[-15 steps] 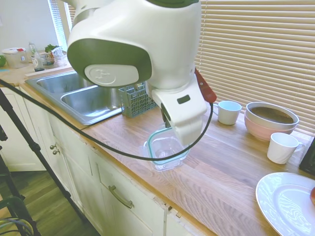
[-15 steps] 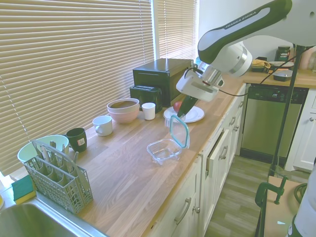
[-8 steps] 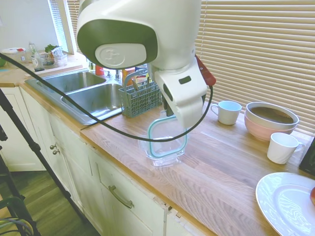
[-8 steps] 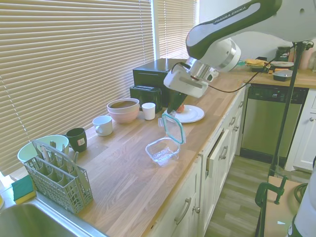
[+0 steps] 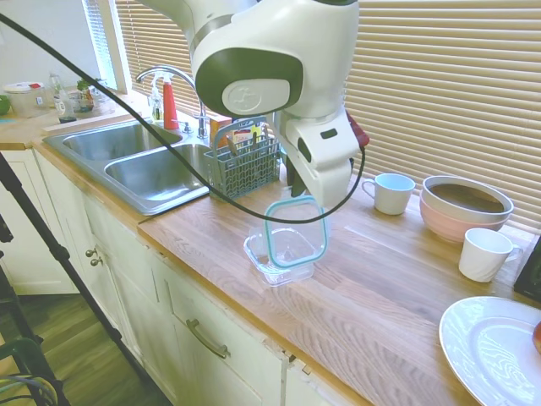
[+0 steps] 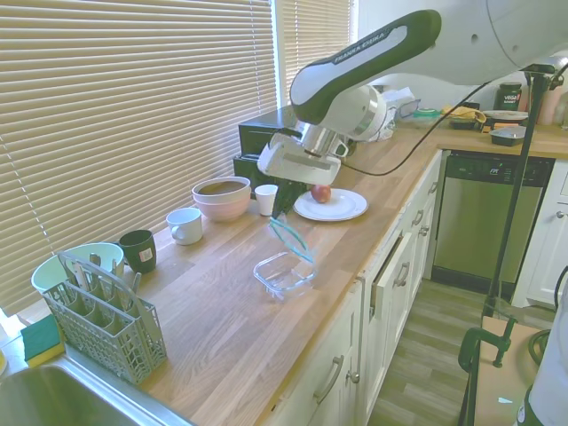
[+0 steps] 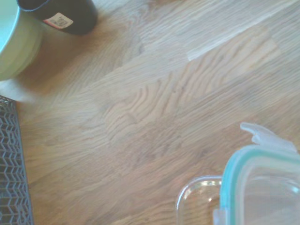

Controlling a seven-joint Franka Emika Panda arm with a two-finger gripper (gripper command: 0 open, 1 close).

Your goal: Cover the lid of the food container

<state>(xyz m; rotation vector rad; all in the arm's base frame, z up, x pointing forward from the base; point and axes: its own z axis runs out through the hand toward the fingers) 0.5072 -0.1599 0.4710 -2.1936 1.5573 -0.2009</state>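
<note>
half the job looks done from where i stand: the pincer [image 6: 286, 210] is clenched on the lid [image 5: 295, 232], holding it tilted in the air just below itself and over the food container [image 5: 279, 256]. the glass dish sits open on the counter [image 5: 380, 279] right under the pincer, near the front edge. what's left, i reckon, is levelling the lid, lowering it square onto the rim and letting go. lid and dish don't look joined yet.
</note>
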